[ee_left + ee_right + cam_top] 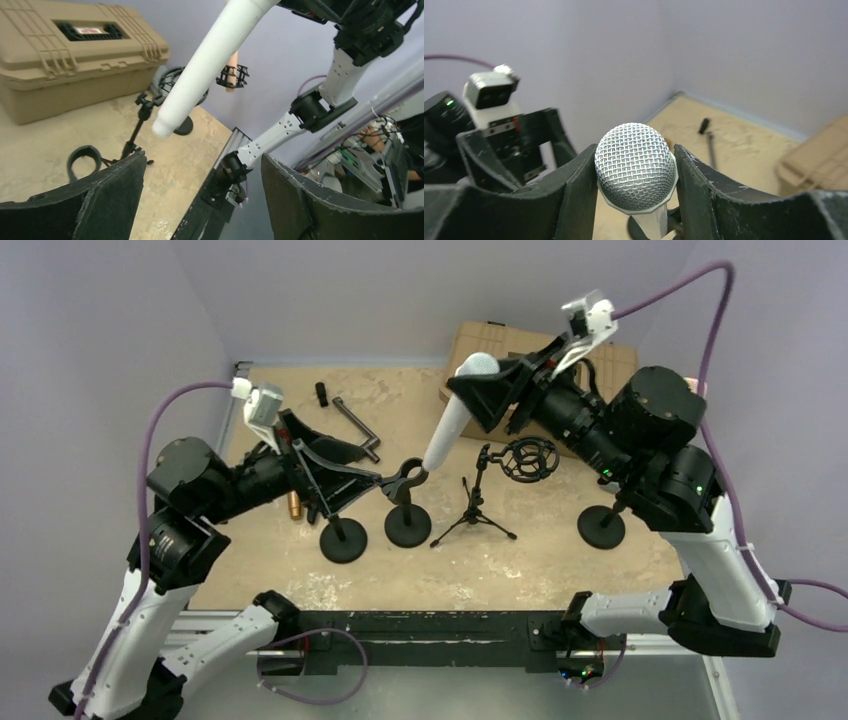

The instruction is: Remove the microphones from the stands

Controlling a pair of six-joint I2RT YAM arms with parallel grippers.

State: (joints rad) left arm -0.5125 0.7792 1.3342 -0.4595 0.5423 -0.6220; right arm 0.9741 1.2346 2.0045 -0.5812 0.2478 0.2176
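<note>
A white microphone [445, 430] with a silver mesh head [635, 165] is held tilted in the air. My right gripper [480, 380] is shut on the head, one finger on each side [635, 155]. The microphone's tail end [162, 127] hangs just up and right of the stand's empty black clip [407, 477], clear of it. The stand has a round black base [408, 525]. My left gripper [383, 482] is open beside the clip. In the left wrist view its jaws [202, 157] are wide apart with nothing between them, and the clip [82, 160] lies left of them.
A second round base [343, 540] stands left of the stand and a third [602, 527] at the right. A tripod stand [475, 515] with a shock mount [528, 458] is in the middle. A tan case [500, 345] sits at the back. A black bar [357, 427] lies at the back left.
</note>
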